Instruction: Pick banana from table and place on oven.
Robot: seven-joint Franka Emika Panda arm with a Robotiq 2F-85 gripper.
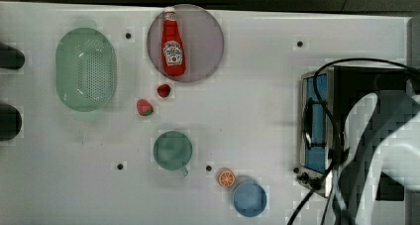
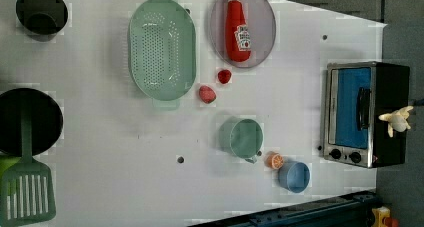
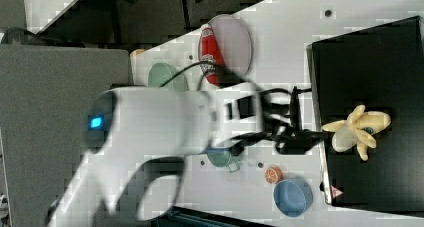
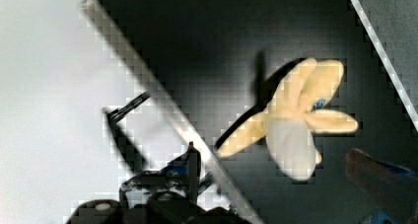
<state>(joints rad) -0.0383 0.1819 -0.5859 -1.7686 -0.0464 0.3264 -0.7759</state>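
The pale yellow banana (image 4: pixel 296 120) lies with its peel strips splayed on the flat black top of the oven (image 4: pixel 197 51). My gripper (image 4: pixel 283 172) stands open well above it, neither finger pressing the fruit. In the right view the banana (image 3: pixel 357 129) rests near the front edge of the oven (image 3: pixel 380 62), with the white arm (image 3: pixel 160 122) reaching in from the right view's left. The left view has the banana (image 2: pixel 397 119) on the oven (image 2: pixel 370 112) at the right end of the white table (image 2: pixel 125 152). In the top view the arm (image 1: pixel 381 150) covers the oven (image 1: pixel 317 121) top.
On the table (image 1: pixel 257 86) are a ketchup bottle (image 1: pixel 173 46) on a grey plate (image 1: pixel 203 41), a green colander (image 1: pixel 85 69), two strawberries (image 1: pixel 144 107), a green cup (image 1: pixel 172 149), an orange slice (image 1: pixel 226 178) and a blue bowl (image 1: pixel 249 198). Black pots (image 2: pixel 30 119) and a green spatula (image 2: pixel 27 187) sit at the left view's left.
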